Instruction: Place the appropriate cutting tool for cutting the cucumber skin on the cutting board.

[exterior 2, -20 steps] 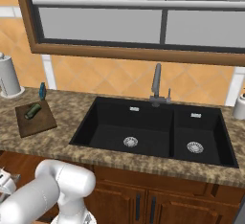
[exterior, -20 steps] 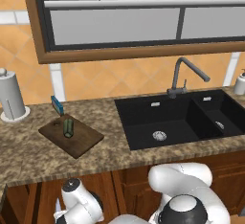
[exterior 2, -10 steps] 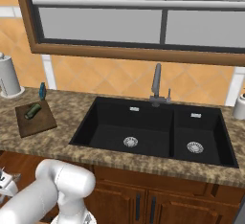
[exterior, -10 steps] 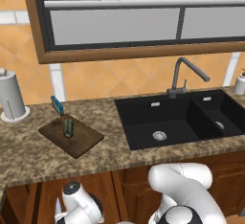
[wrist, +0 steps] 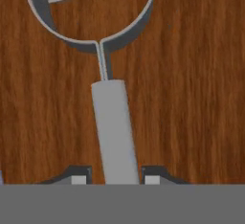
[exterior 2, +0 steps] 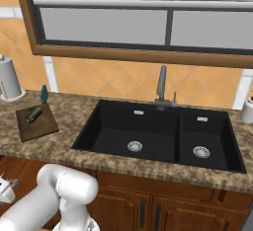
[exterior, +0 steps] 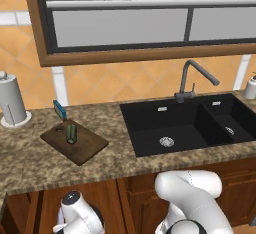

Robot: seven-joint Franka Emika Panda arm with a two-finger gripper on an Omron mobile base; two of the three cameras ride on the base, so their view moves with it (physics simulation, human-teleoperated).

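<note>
The cutting tool point(wrist: 114, 122), a silvery-grey peeler with a loop head, lies on a brown wooden surface in the hand view, its handle pointing at me. My gripper point(wrist: 116, 179) has closed in on the handle end, one dark fingertip on each side. Up on the counter, the dark green cucumber point(exterior: 71, 133) point(exterior 2: 33, 114) lies on the brown cutting board point(exterior: 85, 150) point(exterior 2: 42, 126). The arm reaches down below counter height at the left.
A teal block point(exterior: 60, 110) point(exterior 2: 43, 93) stands behind the board, with a paper towel roll point(exterior: 11, 100) point(exterior 2: 9, 79) further left. The black double sink point(exterior: 165, 123) with its faucet point(exterior: 192, 80) lies to the right. A soap dispenser point(exterior 2: 247, 109) stands at the far right.
The arm's elbow has sunk slightly at the bottom of the left base view. The things on the counter have stayed put.
</note>
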